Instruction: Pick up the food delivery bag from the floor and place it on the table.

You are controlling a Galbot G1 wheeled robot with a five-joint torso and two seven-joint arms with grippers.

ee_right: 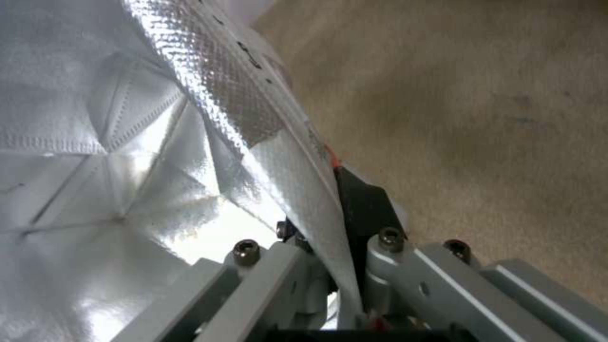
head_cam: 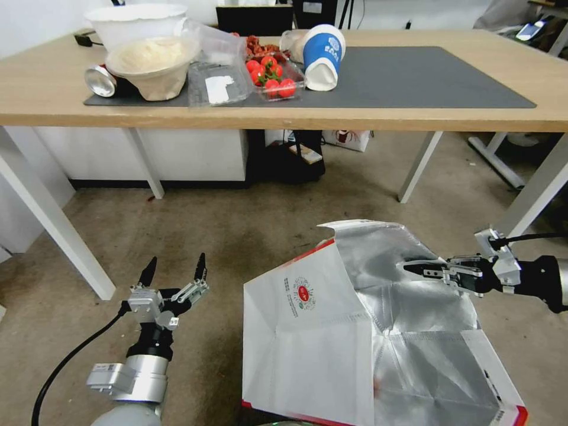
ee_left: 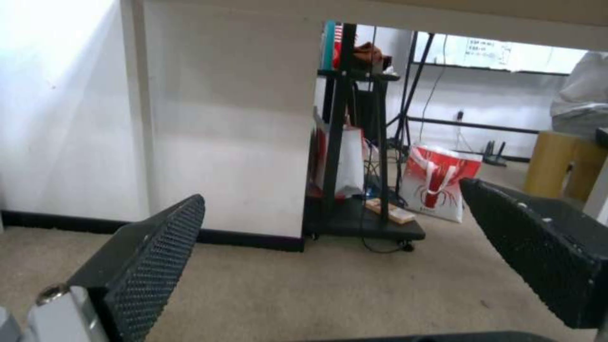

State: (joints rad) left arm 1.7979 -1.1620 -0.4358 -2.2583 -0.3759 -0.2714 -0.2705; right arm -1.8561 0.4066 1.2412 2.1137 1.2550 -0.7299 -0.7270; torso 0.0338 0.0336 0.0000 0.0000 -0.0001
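The food delivery bag (head_cam: pixel 331 331) sits on the carpeted floor (head_cam: pixel 236 236) near the robot, right of centre, in front of the counter (head_cam: pixel 414 115). Its white front panel carries a small round red logo (head_cam: pixel 303 293), and its mouth gapes open to show the creased silver foil lining (ee_right: pixel 95 142).

The right pincer (head_cam: pixel 414 267) reaches in from the right at the bag's open top. In the right wrist view its two fingers are pressed together on the foil-lined wall of the bag, the sheet running down between them, with the dark pad (ee_right: pixel 364 204) of one finger lying against the outer side.

The left pincer (head_cam: pixel 174 271) hangs low over the floor to the left of the bag, apart from it, its two black fingers spread wide and holding nothing. Past those textured fingers (ee_left: pixel 152 266), the left wrist view shows the floor under the counter, a black stand (ee_left: pixel 355 142) and a small red-and-white paper bag (ee_left: pixel 440 183) on the far side.

On the counter top, at the far left of the dark grey mat (head_cam: pixel 426 77), stand a white bowl (head_cam: pixel 135 21), a paper bowl (head_cam: pixel 152 65), a tipped can (head_cam: pixel 100 80), clear plastic trays (head_cam: pixel 218 83), a box of cherry tomatoes (head_cam: pixel 271 74) and a blue-and-white cup (head_cam: pixel 323 56) lying on its side.
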